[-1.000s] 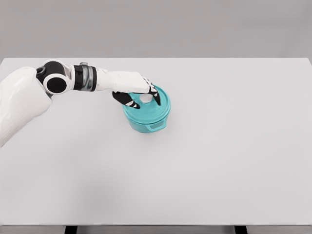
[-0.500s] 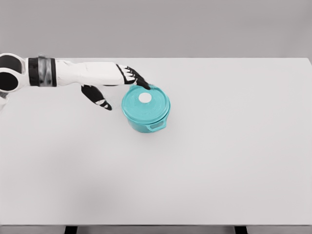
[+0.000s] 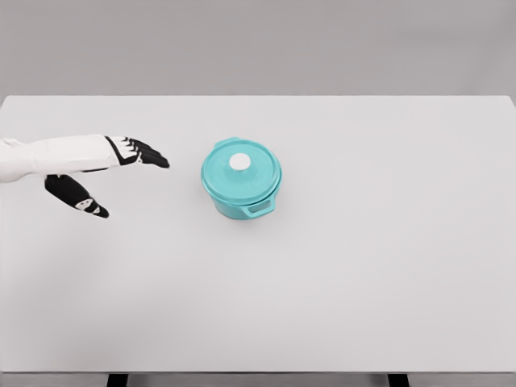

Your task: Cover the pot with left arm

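Head view, the only one supplied: a teal pot (image 3: 242, 187) stands upright near the middle of a white table (image 3: 363, 266), slightly left of centre and toward the far half. A matching teal lid (image 3: 241, 168) sits on it, level as far as can be judged, with its rim following the pot's rim all the way round; a white knob (image 3: 240, 162) shows at the lid's centre. One side handle (image 3: 260, 210) of the pot faces the camera at lower right. The seating looks concentric, which suggests the lid was set straight down by the knob and not slid across. The left hand (image 3: 97, 171) enters from the left edge, well apart from the pot and touching nothing; its dark fingers (image 3: 145, 155) are stretched out flat toward the pot, the thumb (image 3: 78, 197) hanging wide below them, and the hand holds nothing. That spread, empty posture fits a hand clear of the work, not one about to grip. The right arm does not appear in this view. Judgement: the pot appears covered and the task essentially complete; what remains is only parking the arm. Residual risk is low, since nothing is near enough to disturb the lid.
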You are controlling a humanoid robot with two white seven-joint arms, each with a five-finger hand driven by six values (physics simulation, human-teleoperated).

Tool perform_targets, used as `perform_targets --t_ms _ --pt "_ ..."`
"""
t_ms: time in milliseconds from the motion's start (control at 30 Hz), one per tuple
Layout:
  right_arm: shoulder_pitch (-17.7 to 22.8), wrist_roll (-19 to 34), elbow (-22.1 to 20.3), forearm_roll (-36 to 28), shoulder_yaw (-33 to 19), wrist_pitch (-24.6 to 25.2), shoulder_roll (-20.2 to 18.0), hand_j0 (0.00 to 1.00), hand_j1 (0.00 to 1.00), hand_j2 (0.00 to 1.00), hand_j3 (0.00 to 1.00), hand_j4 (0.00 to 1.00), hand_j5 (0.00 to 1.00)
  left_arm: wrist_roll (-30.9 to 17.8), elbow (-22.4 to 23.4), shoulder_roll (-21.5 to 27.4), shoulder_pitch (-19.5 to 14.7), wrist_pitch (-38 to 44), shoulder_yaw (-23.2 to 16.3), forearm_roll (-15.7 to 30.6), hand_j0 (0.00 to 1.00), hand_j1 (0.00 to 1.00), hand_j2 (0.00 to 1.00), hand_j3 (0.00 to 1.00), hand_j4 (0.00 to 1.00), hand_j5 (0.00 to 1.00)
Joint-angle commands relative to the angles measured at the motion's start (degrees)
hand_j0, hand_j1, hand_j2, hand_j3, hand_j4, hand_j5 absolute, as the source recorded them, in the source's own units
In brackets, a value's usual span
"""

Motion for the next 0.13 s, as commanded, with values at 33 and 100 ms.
perform_targets --t_ms 33,100 --pt "0.0 0.04 0.0 0.03 0.0 -0.09 -0.01 1.0 1.0 1.0 1.0 1.0 1.0 0.02 0.02 0.29 0.26 0.14 0.41 0.31 1.0 1.0 1.0 1.0 1.0 1.0" --pt "0.0 0.04 0.0 0.03 -0.09 0.0 -0.01 1.0 1.0 1.0 1.0 1.0 1.0 0.02 0.11 0.38 0.26 0.14 0.41 0.31 1.0 1.0 1.0 1.0 1.0 1.0"
